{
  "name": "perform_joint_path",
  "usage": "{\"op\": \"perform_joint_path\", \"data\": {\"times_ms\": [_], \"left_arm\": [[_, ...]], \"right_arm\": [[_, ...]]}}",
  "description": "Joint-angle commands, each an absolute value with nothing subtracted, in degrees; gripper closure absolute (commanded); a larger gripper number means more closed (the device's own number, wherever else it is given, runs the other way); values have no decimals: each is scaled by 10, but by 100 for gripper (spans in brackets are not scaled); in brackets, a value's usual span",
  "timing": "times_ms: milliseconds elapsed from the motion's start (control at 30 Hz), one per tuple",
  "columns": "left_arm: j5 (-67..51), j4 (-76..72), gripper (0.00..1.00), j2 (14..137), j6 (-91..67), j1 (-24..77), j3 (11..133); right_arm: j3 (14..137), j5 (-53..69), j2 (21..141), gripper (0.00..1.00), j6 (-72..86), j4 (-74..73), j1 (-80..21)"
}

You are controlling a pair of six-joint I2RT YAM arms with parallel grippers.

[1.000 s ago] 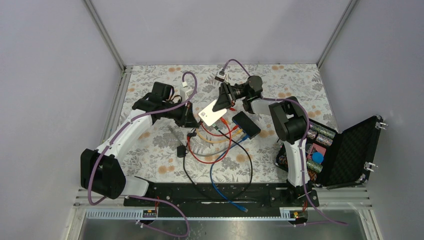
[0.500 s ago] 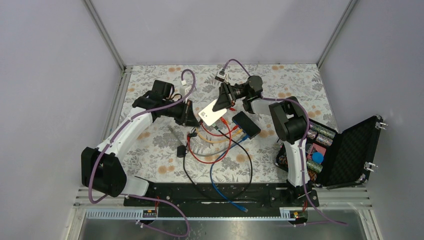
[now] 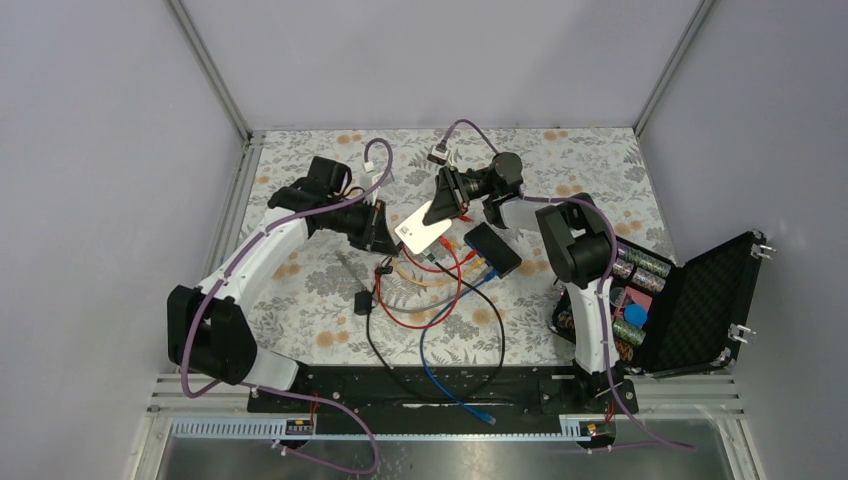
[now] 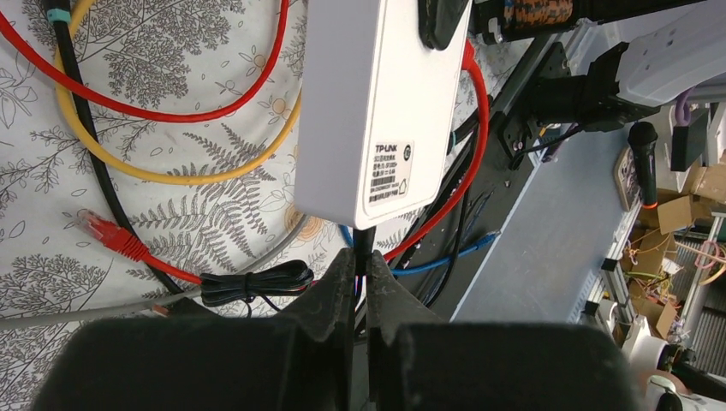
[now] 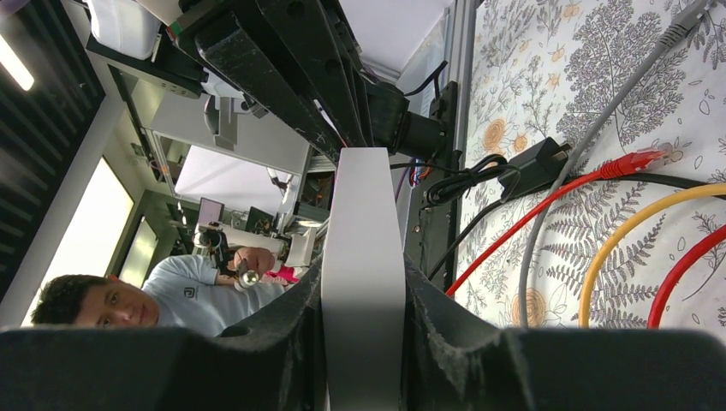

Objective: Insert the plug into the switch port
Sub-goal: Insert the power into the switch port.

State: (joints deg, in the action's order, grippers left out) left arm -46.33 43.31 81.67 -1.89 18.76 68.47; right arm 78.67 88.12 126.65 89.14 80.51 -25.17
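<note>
The right gripper (image 5: 363,276) clamps the raised white box (image 4: 368,103) as the left gripper (image 4: 360,259) pinches a thin black plug (image 4: 361,239) at its edge, the black switch (image 3: 493,249) lying just beside amid tangled cables (image 4: 111,238) on the worktop (image 3: 590,160).

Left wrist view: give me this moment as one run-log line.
right claw: shut on white box, tilted | left claw: shut on plug at box's edge | black switch: on table, unheld

In the top view the rounded box (image 3: 423,228) sits at centre, the left gripper (image 3: 388,232) with the plug (image 4: 360,248) just left, the right gripper (image 3: 441,207) upper right — switch box (image 3: 492,249) lower right, cable tangle (image 3: 440,295) below, open case (image 3: 700,300) far right.
</note>
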Motion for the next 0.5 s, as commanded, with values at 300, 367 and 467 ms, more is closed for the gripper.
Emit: {"op": "perform_joint_path", "data": {"times_ms": [300,367,467], "left_arm": [[-458,268,100,839,-99,199,769],[-429,258,100,838,-106,206,761],[-419,235,100,847,-115,208,751]], "right_arm": [[789,911,1281,97,881,844,-325],[795,909,1283,97,883,844,-326],[796,912,1283,96,884,843,-330]]}}
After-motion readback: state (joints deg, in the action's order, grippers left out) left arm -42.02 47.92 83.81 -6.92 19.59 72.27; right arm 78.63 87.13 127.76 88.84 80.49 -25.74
